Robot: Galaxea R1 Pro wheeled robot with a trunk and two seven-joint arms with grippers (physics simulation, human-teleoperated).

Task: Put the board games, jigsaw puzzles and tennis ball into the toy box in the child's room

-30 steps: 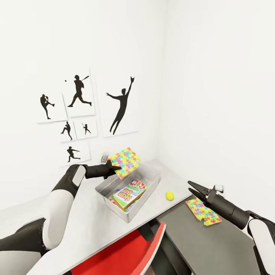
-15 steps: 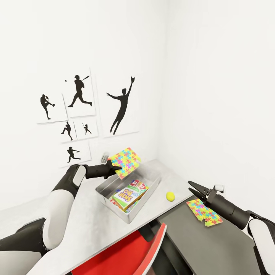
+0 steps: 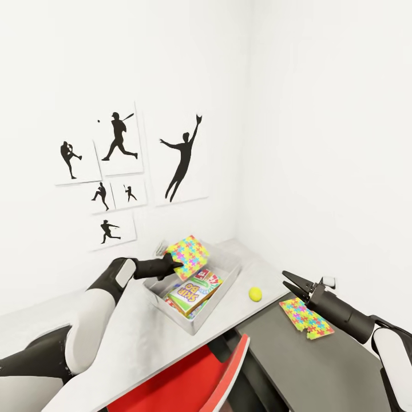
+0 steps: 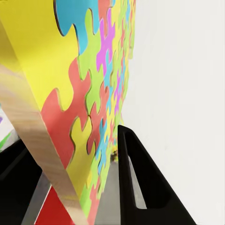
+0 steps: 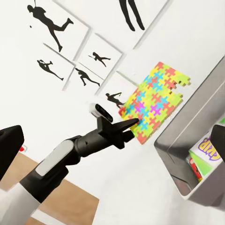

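Head view shows the left gripper [image 3: 169, 265] with its fingers clamped on one edge of a jigsaw puzzle [image 3: 188, 256], held tilted over the far rim of the toy box [image 3: 197, 326] on the bench [image 3: 137, 337]. Gripped only at an edge, the slab could twist or slide out, catch on the rim, and land behind the box instead of on the board games [image 3: 193, 292] inside. The right gripper [image 3: 291, 282], fingers spread and empty, hovers above the second puzzle [image 3: 305, 316], near the tennis ball [image 3: 254, 293].
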